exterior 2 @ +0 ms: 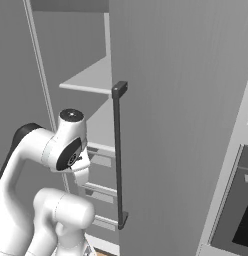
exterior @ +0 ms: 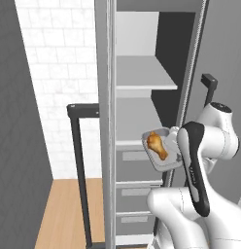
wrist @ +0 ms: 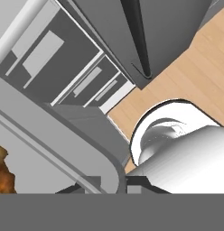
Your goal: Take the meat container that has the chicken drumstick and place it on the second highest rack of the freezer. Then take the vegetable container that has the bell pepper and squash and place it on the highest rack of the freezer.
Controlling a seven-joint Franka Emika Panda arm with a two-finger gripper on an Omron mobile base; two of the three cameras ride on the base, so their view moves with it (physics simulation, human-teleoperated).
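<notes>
Meat container (exterior: 163, 151): a pale grey tray, seen in the left base view held tilted in front of the freezer (exterior: 142, 121), just outside its open front and level with the lower of the two open shelves.
Chicken drumstick (exterior: 157, 145): one golden-brown, club-shaped piece is carried inside the tray; in the hand view its brown edge (wrist: 2, 173) is seen at the left, inside the tray's rounded rim (wrist: 64, 149).
Tool (exterior: 177, 148): placed at the tray's right edge; the jaws are closed on the tray's rim, as the tray hangs in the air from them.
Highest rack (exterior: 142, 78): a flat light-grey shelf above the tray, its front edge well clear of it.
Second rack (exterior: 129, 121): the shelf directly behind the tray; its front edge lies just beside the tray's left rim.
Drawers (exterior: 137, 163): grey fronts stacked below the second rack, also seen in the hand view (wrist: 64, 67).
Door handle (exterior 2: 118, 155): a long dark vertical bar on the open door, close to the right of the arm in the right base view.
Open room: a gap is left between the two racks.
</notes>
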